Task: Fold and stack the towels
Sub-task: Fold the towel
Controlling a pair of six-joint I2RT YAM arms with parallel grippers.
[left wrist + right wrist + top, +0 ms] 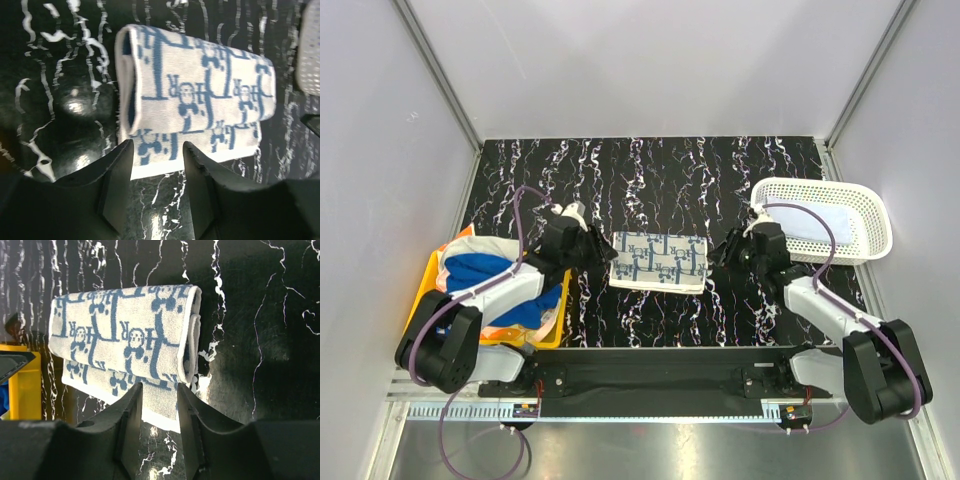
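We note the patterned towel [658,260] folded mid-table. Our left gripper [157,147] and right gripper [159,388] are both released, holding nothing. Crumpled towels [485,270] wait in the yellow bin [552,325] at the table's left edge.

Left arm [505,290]: we bend it inward, wrist low.
Left gripper [603,250]: we have the jaws parted, facing right.
Right arm [825,305]: we bend it inward likewise.
Right gripper [720,252]: jaws parted, facing our left gripper.
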